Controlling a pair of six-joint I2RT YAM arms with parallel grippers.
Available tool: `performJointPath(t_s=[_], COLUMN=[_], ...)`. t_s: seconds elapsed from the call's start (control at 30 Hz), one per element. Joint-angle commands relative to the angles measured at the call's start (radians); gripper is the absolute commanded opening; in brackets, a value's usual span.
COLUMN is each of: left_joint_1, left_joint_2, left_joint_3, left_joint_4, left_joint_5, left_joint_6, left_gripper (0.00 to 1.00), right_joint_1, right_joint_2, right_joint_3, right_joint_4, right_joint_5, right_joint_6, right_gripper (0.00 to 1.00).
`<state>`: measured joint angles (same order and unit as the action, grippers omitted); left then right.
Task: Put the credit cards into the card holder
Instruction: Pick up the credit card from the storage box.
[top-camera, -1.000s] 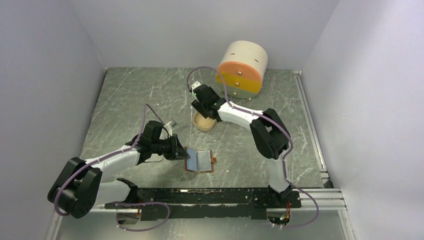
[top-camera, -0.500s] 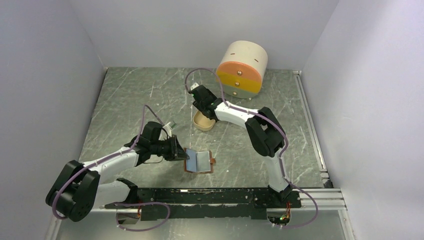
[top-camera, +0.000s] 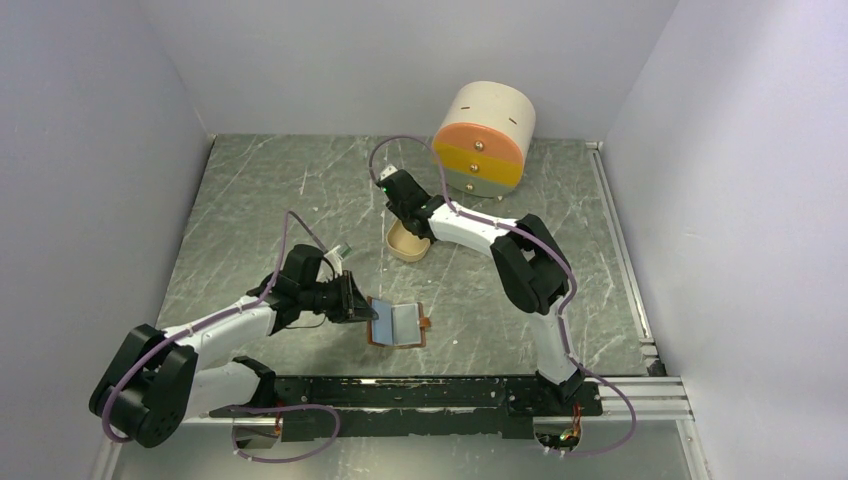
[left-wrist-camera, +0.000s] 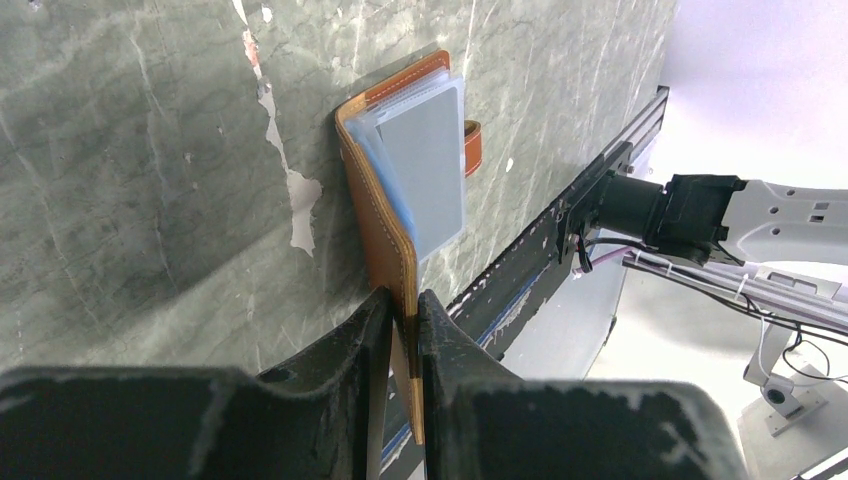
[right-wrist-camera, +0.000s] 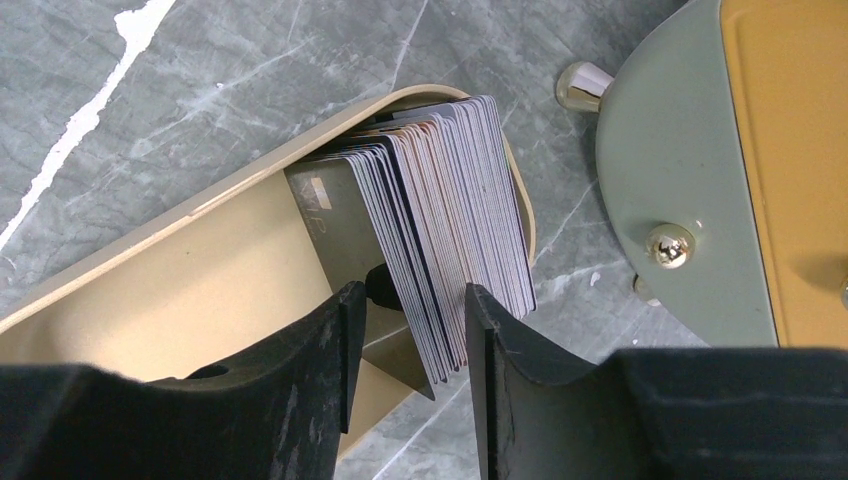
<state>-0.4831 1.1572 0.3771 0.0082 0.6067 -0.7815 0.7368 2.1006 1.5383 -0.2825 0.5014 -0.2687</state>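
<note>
card holder (left-wrist-camera: 381, 228) edge clenched in left jaws; credit cards (right-wrist-camera: 460, 200) in tray (right-wrist-camera: 190, 275) between right jaws, grip unclear

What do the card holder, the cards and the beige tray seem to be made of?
The card holder: tan leather or imitation, matte, stitched edge; its pockets clear glossy plastic. The credit cards: thin stiff plastic, probably. The tray: smooth beige, likely plastic.
</note>
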Motion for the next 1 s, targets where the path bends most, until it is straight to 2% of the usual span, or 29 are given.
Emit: performJointPath(t_s=[0.0, 0.67, 0.97], left_joint_1=[0.005, 0.005, 0.005], left_joint_2=[-0.021, -0.013, -0.008], left_joint_3=[-0.004, -0.009, -0.006], left_joint_4=[0.022, 0.036, 0.033], left_joint_5=[0.016, 0.016, 0.012], left_joint_6=[-0.001, -0.006, -0.007], left_gripper=[0.20, 0.20, 0.20], right_joint_1=[-0.008, -0.008, -0.008], right_joint_2=[-0.034, -0.045, -0.059], right_joint_3=[0.024, 0.048, 0.058], right_joint_4=[-0.010, -0.034, -0.066], right_joint_5=[0.023, 0.002, -0.025], right_joint_6=[0.009, 0.024, 0.046], right_gripper=[0.43, 0.35, 0.28])
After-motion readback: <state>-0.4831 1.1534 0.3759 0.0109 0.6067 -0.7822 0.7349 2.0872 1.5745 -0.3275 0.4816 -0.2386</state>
